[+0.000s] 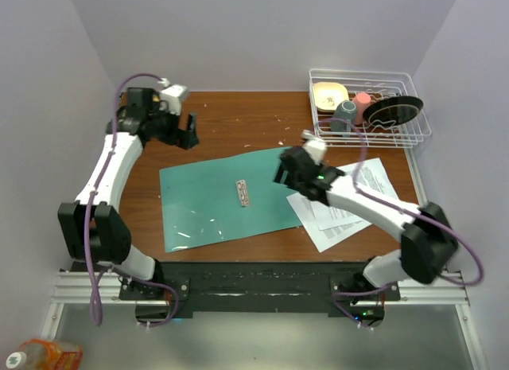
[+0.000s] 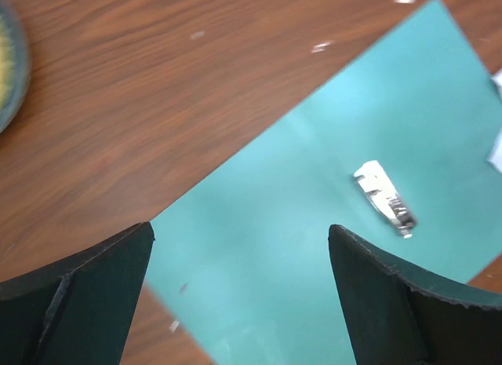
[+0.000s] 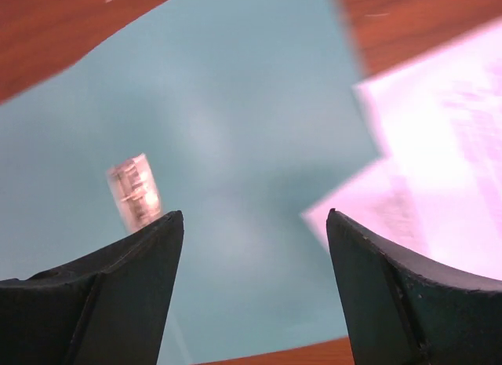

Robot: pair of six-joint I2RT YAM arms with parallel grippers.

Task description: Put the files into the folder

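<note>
Top external view: the folder (image 1: pixel 215 203) lies flat in the middle of the bench (image 1: pixel 238 119), its long axis running left to right with the right end swung a little farther away, and a small metal clip (image 1: pixel 242 192) sits near its centre. Whether its cover is open, I cannot tell. The files (image 1: pixel 362 199) lie on the bench just right of it, fanned and skewed, their long axis running from near-left to far-right. One corner reaches the folder's right edge and, in the right wrist view, seems to lap over the teal (image 3: pixel 408 169). The right fingers (image 1: pixel 293 173) hang above that same right edge, spread apart and holding nothing. The right wrist view shows the folder (image 3: pixel 235 106) below and between them and the clip just left of the gap, with the sheets off to the right. The left fingers (image 1: pixel 189 131) are parted and empty too, raised over bare wood beyond the folder's far-left corner and well apart from the sheets; their camera looks down on the folder (image 2: pixel 314 224) and its clip (image 2: pixel 384 198). No sheet is in the folder yet, so the task looks barely begun. The right arm is plainly the nearer to the files, which lie to the right and slightly nearward of its fingers. Thin sheets lying flat will be hard to pinch. A dish rack (image 1: pixel 370 107) stands at the far right, clear of all this.
</note>
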